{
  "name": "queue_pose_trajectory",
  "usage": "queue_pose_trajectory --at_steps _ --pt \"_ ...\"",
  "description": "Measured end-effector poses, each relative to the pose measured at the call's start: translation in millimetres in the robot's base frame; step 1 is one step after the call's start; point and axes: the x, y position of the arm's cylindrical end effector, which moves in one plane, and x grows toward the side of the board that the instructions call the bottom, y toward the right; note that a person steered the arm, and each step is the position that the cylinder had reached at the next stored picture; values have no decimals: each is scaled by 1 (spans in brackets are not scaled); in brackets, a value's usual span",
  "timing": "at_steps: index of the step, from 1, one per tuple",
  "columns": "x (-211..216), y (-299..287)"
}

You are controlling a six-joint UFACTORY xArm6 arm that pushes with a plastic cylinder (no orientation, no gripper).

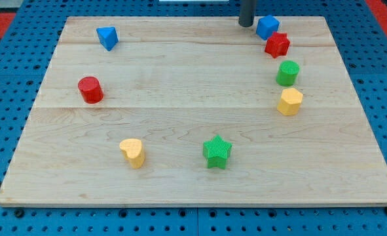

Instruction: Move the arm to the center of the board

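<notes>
My tip (246,25) is at the view's top edge of the wooden board (180,98), right of the middle. It stands just left of a blue cube (267,27), with a small gap between them. A red star (277,44) lies just below the blue cube. Below that sit a green cylinder (287,73) and a yellow hexagonal block (289,101). A blue triangular block (107,37) is at the top left. A red cylinder (90,89) is at the left. A yellow heart (133,152) and a green star (217,151) lie toward the view's bottom.
The wooden board rests on a blue perforated surface (10,78) that shows on all sides. A red patch (0,19) shows at the view's top left corner.
</notes>
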Motion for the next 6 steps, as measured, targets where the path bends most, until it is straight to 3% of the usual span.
queue_pose_trajectory --at_steps 3,4,5,6 --pt "1 26" --pt "2 -27" --pt "22 -78" --pt "82 -93"
